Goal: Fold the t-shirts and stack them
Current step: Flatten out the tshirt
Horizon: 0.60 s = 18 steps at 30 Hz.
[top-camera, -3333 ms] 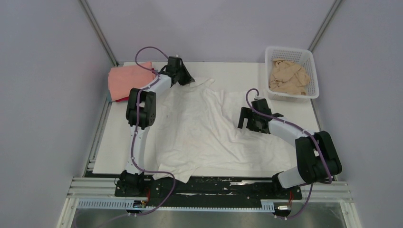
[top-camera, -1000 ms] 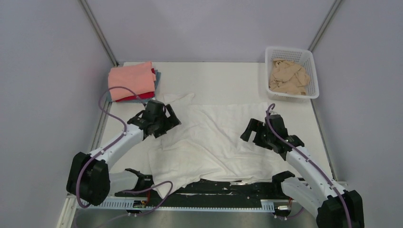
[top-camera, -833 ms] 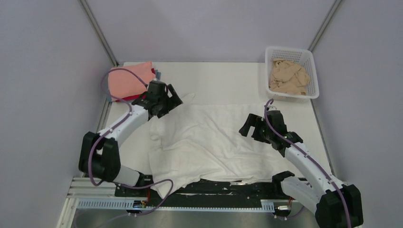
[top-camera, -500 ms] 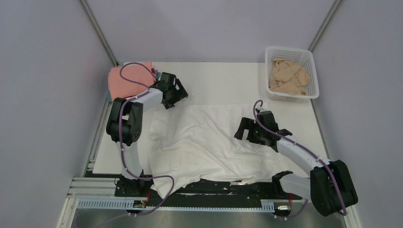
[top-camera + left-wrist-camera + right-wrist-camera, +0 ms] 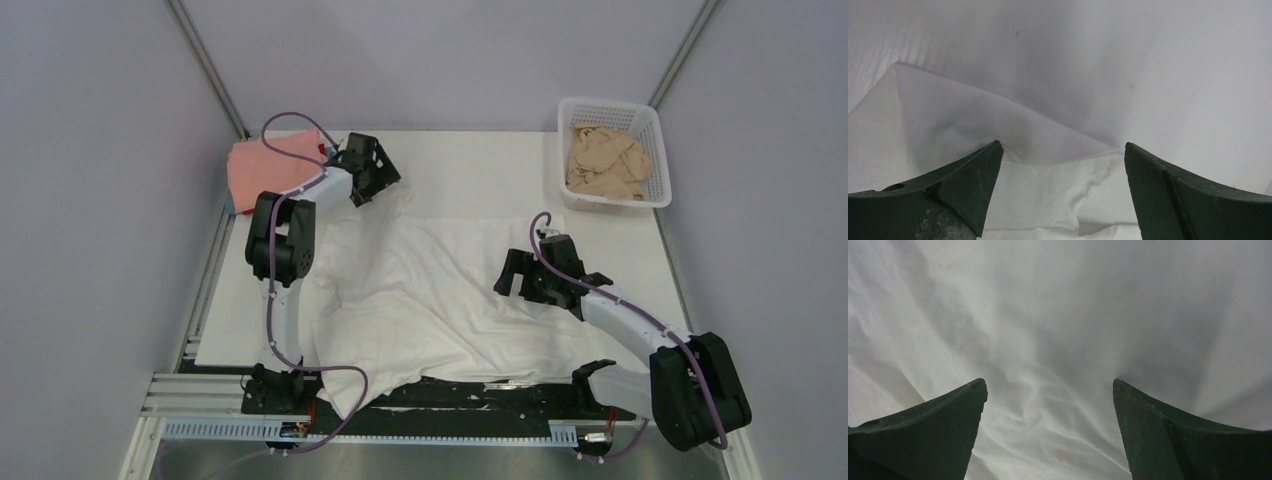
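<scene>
Top view: large wrinkled white cloth t-shirt (image 5: 430, 290) lies spread across the pale table (image 5: 480, 160). The left gripper (image 5: 372, 172) is at its 11 o'clock corner, the right gripper (image 5: 520, 280) at 3 o'clock.
Left wrist view: jaws parted, empty, over a folded edge.
Right wrist view: jaws parted, empty, above creases.
The cloth looks light and limp, so pinch it at hems or corners.

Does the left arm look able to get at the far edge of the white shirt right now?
Probably yes. The left tool is open and sits right over the white shirt. A folded edge of the cloth lies in the tool's gap, and nothing else is in the way.
</scene>
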Available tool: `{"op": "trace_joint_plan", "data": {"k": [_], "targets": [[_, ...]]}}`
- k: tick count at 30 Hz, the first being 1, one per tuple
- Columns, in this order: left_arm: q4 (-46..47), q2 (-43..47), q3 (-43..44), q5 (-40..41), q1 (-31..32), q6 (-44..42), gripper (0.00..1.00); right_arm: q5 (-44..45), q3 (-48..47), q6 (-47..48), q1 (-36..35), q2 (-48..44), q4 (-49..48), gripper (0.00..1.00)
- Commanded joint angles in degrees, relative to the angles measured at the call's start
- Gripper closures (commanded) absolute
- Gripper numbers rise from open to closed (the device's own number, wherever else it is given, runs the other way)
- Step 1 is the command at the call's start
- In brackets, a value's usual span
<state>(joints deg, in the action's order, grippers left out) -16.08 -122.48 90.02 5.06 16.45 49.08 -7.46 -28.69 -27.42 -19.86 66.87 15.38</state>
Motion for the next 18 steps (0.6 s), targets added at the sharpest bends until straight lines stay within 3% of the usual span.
{"op": "trace_joint_plan", "data": {"k": [1, 8, 15, 18], "targets": [[-2.73, -4.13, 6.69, 1.28, -1.13, -1.11, 0.00, 1.47, 0.71, 1.61, -0.24, -1.22, -2.17, 0.00], [-0.78, -9.98, 16.64, 0.95, -3.00, -1.07, 0.00, 1.74, 0.61, 2.01, -0.28, -2.26, -1.81, 0.00], [3.07, -19.74, 39.30, -1.87, -6.42, 0.27, 0.00, 2.56, 0.57, 2.15, -0.13, -2.86, -1.58, 0.00], [0.69, -24.20, 47.45, -5.89, -7.49, 1.54, 0.00, 2.00, 0.64, 2.11, -0.15, -3.18, -1.61, 0.00]]}}
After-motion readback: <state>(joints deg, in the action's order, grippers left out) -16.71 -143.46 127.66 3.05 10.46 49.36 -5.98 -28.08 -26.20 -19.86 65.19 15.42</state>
